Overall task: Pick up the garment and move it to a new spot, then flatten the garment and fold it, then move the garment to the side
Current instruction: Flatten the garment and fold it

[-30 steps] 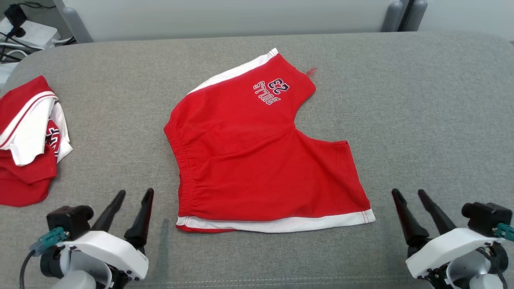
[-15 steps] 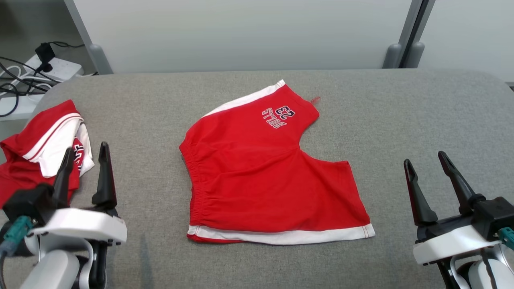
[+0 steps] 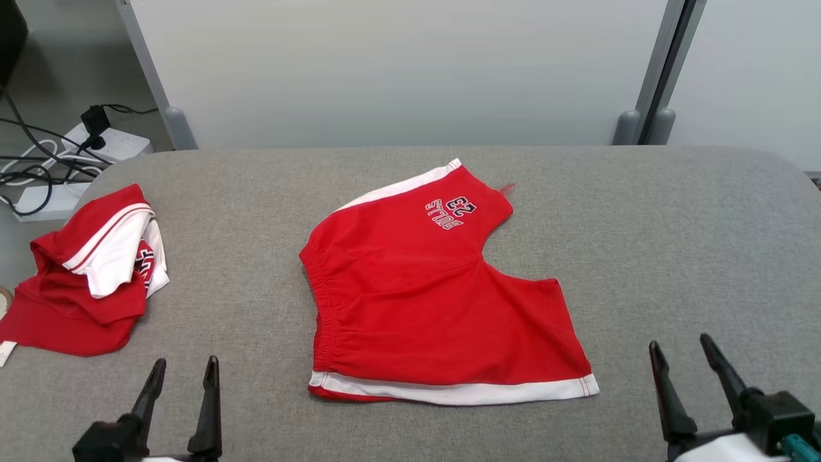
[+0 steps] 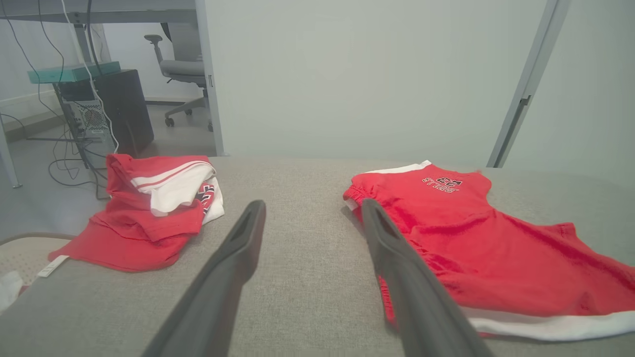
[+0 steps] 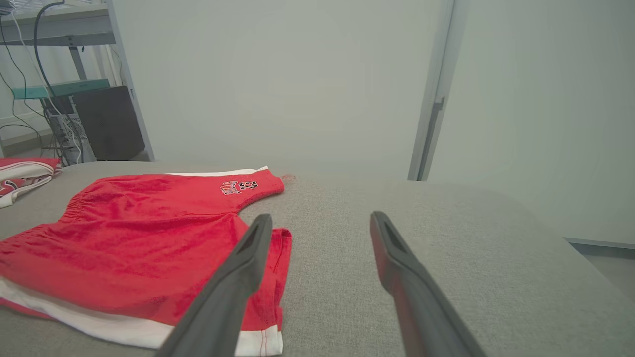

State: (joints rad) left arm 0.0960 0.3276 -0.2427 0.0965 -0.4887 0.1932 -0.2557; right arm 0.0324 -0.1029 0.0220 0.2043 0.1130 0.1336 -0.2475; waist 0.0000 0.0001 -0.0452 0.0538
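Now the left gripper [image 3: 185, 361] and right gripper [image 3: 679, 342] both hover with jaws wide, holding nothing. The shorts [image 3: 436, 301] lie flat on the table [image 3: 673, 244] between the two, ahead of the fingertips and touching neither, waistband toward the left jaws. A red-and-white pile [image 3: 90, 276] lies beyond the left jaws, on their outer side.

Bare bench [image 3: 673, 244] lies right of the shorts [image 3: 436, 301]; between shorts and the clothes pile [image 3: 90, 276] at left is an open strip.
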